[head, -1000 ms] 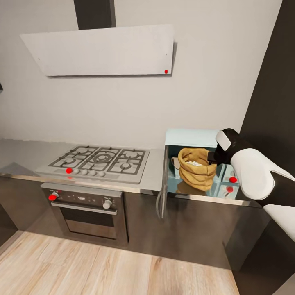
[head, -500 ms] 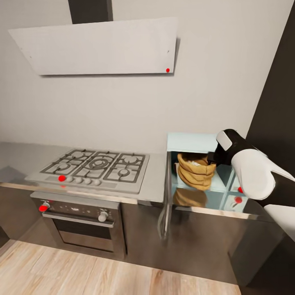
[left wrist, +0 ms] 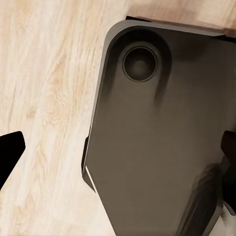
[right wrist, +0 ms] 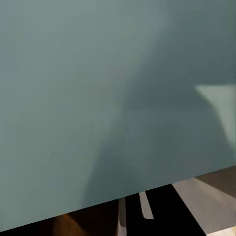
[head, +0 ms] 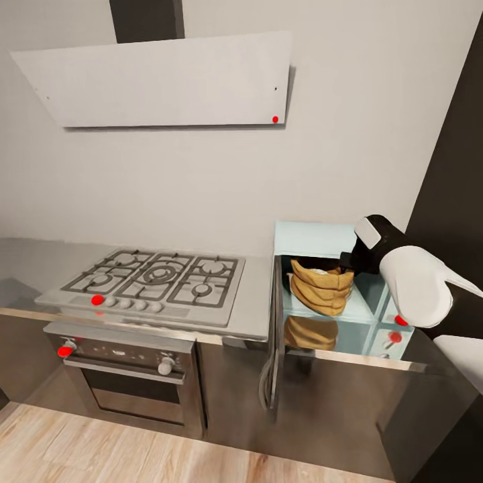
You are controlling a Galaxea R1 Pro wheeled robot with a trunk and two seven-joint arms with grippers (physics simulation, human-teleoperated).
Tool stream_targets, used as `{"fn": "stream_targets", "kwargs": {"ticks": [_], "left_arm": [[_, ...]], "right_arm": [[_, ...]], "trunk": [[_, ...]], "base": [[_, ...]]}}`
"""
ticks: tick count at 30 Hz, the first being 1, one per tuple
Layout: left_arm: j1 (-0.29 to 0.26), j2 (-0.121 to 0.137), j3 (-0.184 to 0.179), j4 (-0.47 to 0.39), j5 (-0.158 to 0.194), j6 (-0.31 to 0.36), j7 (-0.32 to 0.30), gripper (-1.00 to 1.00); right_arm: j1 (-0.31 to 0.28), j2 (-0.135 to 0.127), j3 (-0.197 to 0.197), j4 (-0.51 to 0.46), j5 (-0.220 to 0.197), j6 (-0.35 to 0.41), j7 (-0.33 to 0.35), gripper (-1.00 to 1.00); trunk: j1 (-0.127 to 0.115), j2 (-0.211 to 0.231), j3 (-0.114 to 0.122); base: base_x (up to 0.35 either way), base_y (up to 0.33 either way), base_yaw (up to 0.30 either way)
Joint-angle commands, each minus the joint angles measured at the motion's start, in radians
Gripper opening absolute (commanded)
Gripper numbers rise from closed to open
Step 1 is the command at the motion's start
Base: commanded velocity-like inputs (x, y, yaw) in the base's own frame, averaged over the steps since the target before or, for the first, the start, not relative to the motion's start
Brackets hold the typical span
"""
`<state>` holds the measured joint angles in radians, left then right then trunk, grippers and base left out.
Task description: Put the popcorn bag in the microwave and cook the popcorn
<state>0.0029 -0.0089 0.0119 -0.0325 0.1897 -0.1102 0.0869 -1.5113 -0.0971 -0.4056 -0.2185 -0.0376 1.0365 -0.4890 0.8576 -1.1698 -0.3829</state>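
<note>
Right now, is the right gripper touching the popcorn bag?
Cannot tell. In the head view the right gripper overlaps the bag rim inside the microwave, hiding any contact or gap.

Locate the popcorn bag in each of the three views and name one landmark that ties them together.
Head view: the popcorn bag sits inside the open microwave, right of centre, beside the right arm's wrist.
Left wrist view: not in it; wood floor and a dark grey panel.
Right wrist view: a brown patch at the lower edge may be the bag; too little to tell.
Shared landmark: the microwave's pale mint-blue wall, seen in head and right wrist views.
</note>
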Motion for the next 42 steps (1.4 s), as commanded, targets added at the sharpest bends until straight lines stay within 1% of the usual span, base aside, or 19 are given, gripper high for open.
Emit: {"fn": "stream_targets", "kwargs": {"ticks": [1,5,6,20,26,28,30,33,37,38,39,42], "left_arm": [[0.000,0.000,0.000,-0.001,0.005,-0.002,0.002,1.00],[0.000,0.000,0.000,-0.001,0.005,-0.003,0.002,1.00],[0.000,0.000,0.000,-0.001,0.005,-0.002,0.002,1.00],[0.000,-0.001,0.001,-0.001,0.005,-0.003,0.002,1.00],[0.000,-0.003,0.002,0.000,0.005,-0.003,0.003,1.00],[0.000,-0.003,0.001,0.000,0.005,-0.003,0.003,1.00],[0.000,-0.003,0.000,0.000,0.005,-0.003,0.003,1.00],[0.000,-0.003,0.000,0.000,0.005,-0.003,0.003,1.00],[0.000,-0.002,0.000,0.000,0.005,-0.003,0.003,1.00],[0.000,-0.002,0.000,-0.001,0.005,-0.003,0.002,1.00],[0.000,-0.002,0.000,-0.001,0.005,-0.003,0.002,1.00],[0.000,-0.002,0.000,0.000,0.005,-0.003,0.003,1.00]], "right_arm": [[0.003,0.000,0.015,0.002,0.045,0.011,-0.006,-1.00],[0.003,0.000,0.016,0.002,0.045,0.011,-0.005,-1.00],[0.003,0.000,0.015,0.002,0.045,0.011,-0.005,1.00],[0.003,0.000,0.015,0.001,0.052,0.011,0.002,1.00],[0.003,0.000,0.013,-0.020,0.039,0.011,0.009,1.00],[0.003,0.001,0.012,-0.058,0.035,0.011,0.025,1.00],[0.003,0.002,0.011,-0.068,0.035,0.011,0.039,1.00],[0.003,0.001,0.011,-0.081,0.035,0.011,0.087,1.00],[0.003,0.003,0.013,-0.092,0.035,0.011,0.187,1.00],[0.003,0.002,0.012,-0.106,0.035,0.011,0.224,1.00],[0.003,0.002,0.012,-0.121,0.035,0.011,0.242,1.00],[0.003,0.002,0.011,-0.203,0.035,0.011,0.333,1.00]], "trunk": [[0.014,0.000,-0.001],[0.014,0.000,-0.001],[0.014,0.000,-0.001],[0.014,0.000,-0.001],[0.014,0.000,-0.001],[0.014,0.000,-0.001],[0.014,0.000,-0.001],[0.014,0.000,-0.001],[0.014,0.000,-0.001],[0.014,0.000,-0.001],[0.014,0.000,-0.001],[0.014,0.000,-0.001]], "base": [[0.000,0.000,0.000],[0.000,0.000,0.000],[0.000,0.000,0.000],[-0.004,0.000,0.000],[-0.273,0.000,0.000],[-0.343,0.000,0.000],[-0.344,0.000,0.000],[-0.345,0.000,0.000],[-0.345,0.000,0.000],[-0.345,0.000,0.000],[-0.345,0.000,0.000],[-0.345,0.000,0.000]]}}
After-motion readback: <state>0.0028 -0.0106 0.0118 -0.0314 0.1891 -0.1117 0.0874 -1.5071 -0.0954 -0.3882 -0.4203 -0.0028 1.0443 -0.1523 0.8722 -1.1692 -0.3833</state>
